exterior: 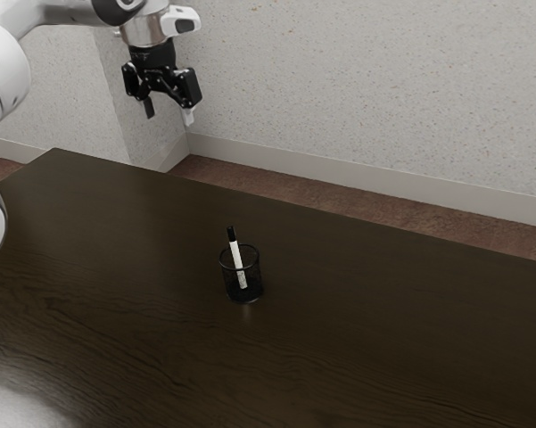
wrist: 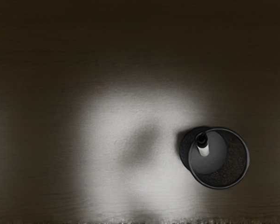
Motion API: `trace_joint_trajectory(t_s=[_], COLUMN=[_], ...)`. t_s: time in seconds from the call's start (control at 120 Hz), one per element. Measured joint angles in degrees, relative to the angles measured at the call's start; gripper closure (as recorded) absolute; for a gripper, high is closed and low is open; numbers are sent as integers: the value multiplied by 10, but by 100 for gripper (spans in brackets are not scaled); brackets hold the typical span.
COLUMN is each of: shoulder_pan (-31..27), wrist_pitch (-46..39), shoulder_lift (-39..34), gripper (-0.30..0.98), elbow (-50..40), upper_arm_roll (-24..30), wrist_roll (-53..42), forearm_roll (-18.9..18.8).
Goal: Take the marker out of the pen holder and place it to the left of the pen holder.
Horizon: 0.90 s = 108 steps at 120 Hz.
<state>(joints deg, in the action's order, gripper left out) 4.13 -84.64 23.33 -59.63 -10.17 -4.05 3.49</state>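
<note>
- Arm comes in from upper L of ext. view; its white links sit along the frame's L edge & top.
- Gripper is in upper L part of ext. view, up high, pointing down, well apart from holder & marker.
- Its two fingers stand spread w/ a gap betw. them; nothing gripped.
- Marker is in the pen holder, approx. mid-frame, slightly L & below ctr.
- Marker has white body, blk upper end; that end sticks up past the rim. It leans a bit, top twd ext. view's L.
- Holder is a round blk mesh cup w/ thin rim, upright on table; marker's lower end shows thru the mesh.
- Wrist view looks down into cup: blk end nearest cam., pale body below it, near the wall, not mid-cup.
- Table is dk brown wood. Far edge slants from upper L corner down to R side of ext. frame, well apart from cup.
- Tabletop extends widely around cup; wall stands behind, past a strip of reddish-brown floor.
</note>
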Motion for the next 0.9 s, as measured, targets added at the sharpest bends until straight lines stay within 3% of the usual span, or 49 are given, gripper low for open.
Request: trace_joint_trajectory(t_s=[0.342, 0.533, 0.633, 0.783, 0.9], shoulder_pan=[0, 0, -1, -1, 2], wrist_pitch=[-2, -61, -103, -107, -93], shoulder_lift=[10, 102, 152, 226, 245], gripper=[0, 0, 0, 0, 0], elbow=[0, -2, -1, 25, 40], upper_arm_roll=[9, 22, 20, -50, -58], wrist_roll=[-6, 73, 108, 169, 215], forearm_roll=[4, 41, 85, 183, 220])
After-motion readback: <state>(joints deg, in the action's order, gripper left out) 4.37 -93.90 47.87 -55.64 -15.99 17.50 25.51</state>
